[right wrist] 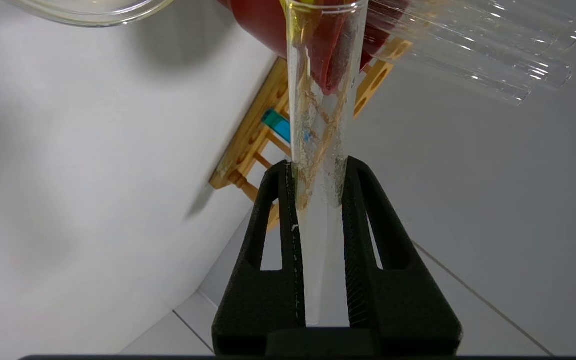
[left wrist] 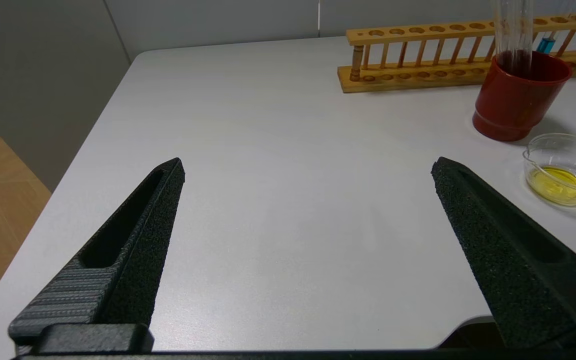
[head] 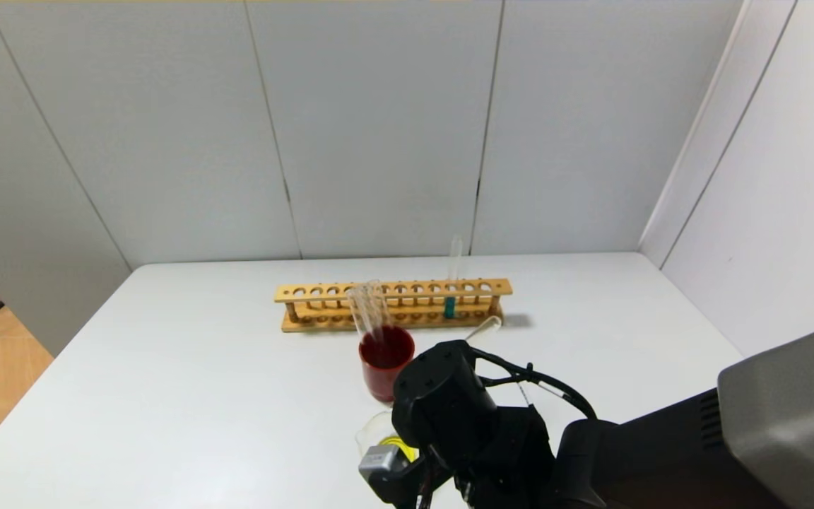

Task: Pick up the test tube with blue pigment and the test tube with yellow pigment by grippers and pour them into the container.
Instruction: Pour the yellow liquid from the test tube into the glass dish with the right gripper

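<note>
Clamped between the black right gripper point(right wrist: 318, 185), the slim clear glass test tube with yellow pigment point(right wrist: 324, 100) is tipped mouth-down over the low clear glass container point(left wrist: 565, 170). It looks light, slippery and fragile, so a mid-body hold suits it. The left gripper point(left wrist: 308, 170) hangs spread apart, well aside.

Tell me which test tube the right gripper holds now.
The test tube with yellow pigment, clamped in the right gripper; the test tube with blue pigment stands in the rack.

Blue-pigment tube point(head: 451, 305) upright in wooden rack point(head: 393, 304) — red cup point(head: 386, 362) in front — right arm point(head: 463, 424) over beaker point(head: 377, 430)
</note>
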Tool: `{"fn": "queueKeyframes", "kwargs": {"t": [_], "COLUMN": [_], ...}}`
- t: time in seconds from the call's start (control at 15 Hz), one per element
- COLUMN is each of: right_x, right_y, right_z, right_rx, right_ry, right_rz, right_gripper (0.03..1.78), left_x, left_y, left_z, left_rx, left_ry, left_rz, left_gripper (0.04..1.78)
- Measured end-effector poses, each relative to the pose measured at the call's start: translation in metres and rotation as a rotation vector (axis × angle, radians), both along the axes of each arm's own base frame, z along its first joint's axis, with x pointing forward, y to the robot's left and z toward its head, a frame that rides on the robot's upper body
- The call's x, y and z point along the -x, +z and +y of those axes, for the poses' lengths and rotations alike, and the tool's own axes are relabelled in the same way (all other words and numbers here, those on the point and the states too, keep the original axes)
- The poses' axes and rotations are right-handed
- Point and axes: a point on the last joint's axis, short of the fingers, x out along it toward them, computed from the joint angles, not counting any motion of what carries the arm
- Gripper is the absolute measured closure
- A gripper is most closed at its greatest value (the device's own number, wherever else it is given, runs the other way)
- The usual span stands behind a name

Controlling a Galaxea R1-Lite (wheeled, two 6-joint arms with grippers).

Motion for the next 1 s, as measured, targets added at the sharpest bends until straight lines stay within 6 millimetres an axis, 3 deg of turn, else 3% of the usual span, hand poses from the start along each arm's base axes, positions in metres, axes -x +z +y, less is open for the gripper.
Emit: {"fn": "queueKeyframes", "kwargs": {"t": [1.0], "right_x": [0.0077], "right_y": [-0.0031], "right_z": [0.0076], "right_rx": [0.016], "right_ry": [0.022], "right_rz": [-0.012], "right_gripper": [1.49], "left_x": [0.0000], "left_y": [0.0000], "left_z": [0.0000], "left_rx": [0.000], "left_ry": [0.000], "left_rz": [0.000], "left_gripper": [0.07]}}
